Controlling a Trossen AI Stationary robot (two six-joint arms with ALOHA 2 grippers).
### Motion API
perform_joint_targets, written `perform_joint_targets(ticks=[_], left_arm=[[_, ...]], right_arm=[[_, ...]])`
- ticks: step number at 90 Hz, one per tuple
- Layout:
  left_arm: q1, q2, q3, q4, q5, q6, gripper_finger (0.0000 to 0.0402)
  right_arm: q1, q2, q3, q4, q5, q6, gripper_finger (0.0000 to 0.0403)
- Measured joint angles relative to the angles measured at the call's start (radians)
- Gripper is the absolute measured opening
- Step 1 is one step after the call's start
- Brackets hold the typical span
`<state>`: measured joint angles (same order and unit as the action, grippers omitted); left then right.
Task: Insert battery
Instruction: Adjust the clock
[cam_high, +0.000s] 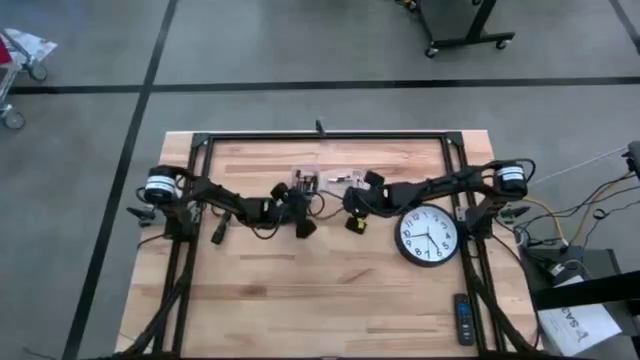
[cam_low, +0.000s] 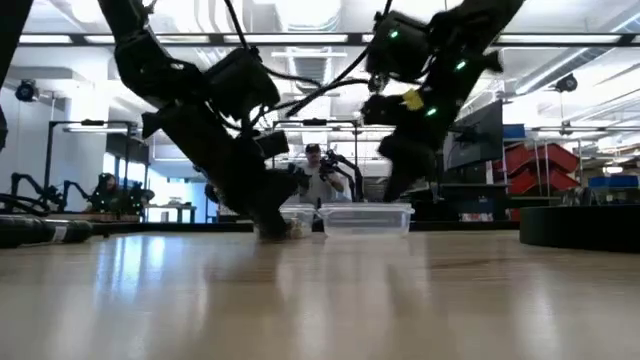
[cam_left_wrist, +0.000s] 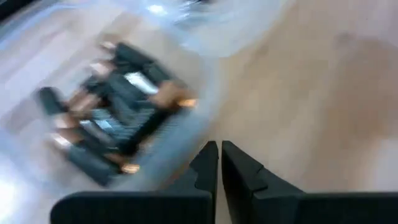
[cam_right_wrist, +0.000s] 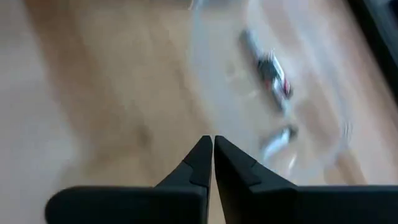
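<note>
Two clear plastic tubs stand at the table's far middle. The left tub (cam_high: 305, 180) holds several dark batteries (cam_left_wrist: 118, 106) with copper ends. The right tub (cam_high: 343, 181) holds a few loose batteries (cam_right_wrist: 273, 71). My left gripper (cam_left_wrist: 219, 160) is shut with nothing between its fingers. It is low by the left tub's near side (cam_low: 296, 218). My right gripper (cam_right_wrist: 212, 152) is shut too and hangs above the table near the right tub (cam_low: 365, 217). A white wall clock (cam_high: 428, 236) lies face up at the right. A dark remote (cam_high: 463, 318) lies near the front right.
A black frame (cam_high: 320, 136) runs around the work area's far and side edges. Cables trail off the table's right side (cam_high: 560, 215). Bare wood (cam_high: 300, 290) lies between the arms and the near edge. A person (cam_low: 318, 170) shows in the room beyond the table.
</note>
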<state>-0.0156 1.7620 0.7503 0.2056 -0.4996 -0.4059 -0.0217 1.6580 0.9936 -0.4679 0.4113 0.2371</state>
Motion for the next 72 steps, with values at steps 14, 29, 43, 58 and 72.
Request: perform_joint_targets(ticks=[14,29,43,58,72], left_arm=[[-0.112,0.009,-0.003,0.17,0.088,0.016,0.0],[-0.249,0.068,-0.002,0.399,0.169,0.076,0.0],[-0.342,0.135,0.0,0.57,0.17,0.091,0.0],[-0.414,0.179,0.001,0.644,0.17,0.091,0.0],[-0.465,0.197,0.001,0.65,0.158,0.091,0.0]], right_arm=[[0.124,-0.066,-0.005,-0.232,0.0,0.189,0.0],[0.295,-0.085,-0.029,-0.383,0.071,0.461,0.0],[0.408,-0.084,-0.055,-0.528,0.113,0.811,0.0],[0.482,-0.084,-0.071,-0.686,0.152,1.174,0.0],[0.488,-0.083,-0.097,-0.692,0.164,1.289,0.0]])
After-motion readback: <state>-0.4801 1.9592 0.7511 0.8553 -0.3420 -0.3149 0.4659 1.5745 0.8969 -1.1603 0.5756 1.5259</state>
